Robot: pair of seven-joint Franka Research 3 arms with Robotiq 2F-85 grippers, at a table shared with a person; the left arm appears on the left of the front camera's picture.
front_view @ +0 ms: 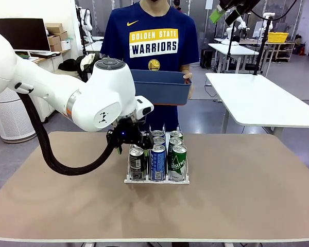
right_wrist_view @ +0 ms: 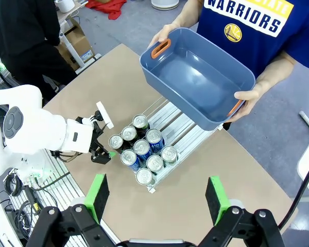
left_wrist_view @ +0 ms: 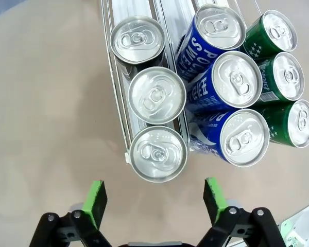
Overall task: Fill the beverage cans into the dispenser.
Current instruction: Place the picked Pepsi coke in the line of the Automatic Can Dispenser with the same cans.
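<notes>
Now the dispenser [front_view: 157,179] sits near the middle of the table [front_view: 247,195], a low white base with thin clear dividers making three lanes, and nine cans [left_wrist_view: 224,85] stand upright in it, three to a lane. From the wrist above, one lane holds three black cans [left_wrist_view: 157,95] showing mostly their silver tops and pull tabs, the middle lane three blue cans [left_wrist_view: 211,38] with white lettering, and the far lane three green cans [left_wrist_view: 286,77] with white stars and letters. In the front view the nearest row reads black, blue, green from left to right. The left gripper [left_wrist_view: 154,198] hangs just beside the rack's end by the black lane, its green pads [left_wrist_view: 95,200] spread wide with nothing between them. The right gripper [right_wrist_view: 157,198] is high above the table, its jaws likewise fully apart and empty, looking down on the rack. A person [front_view: 153,43] in a dark blue shirt stands at the far side holding a blue-grey tub [right_wrist_view: 198,77] with orange handles, about level and empty, just above the rack's far end. The table has a plain tan top with a pale edge. Behind are white tables [front_view: 262,98], a monitor [front_view: 19,34], boxes [front_view: 56,36] and a grey floor.
</notes>
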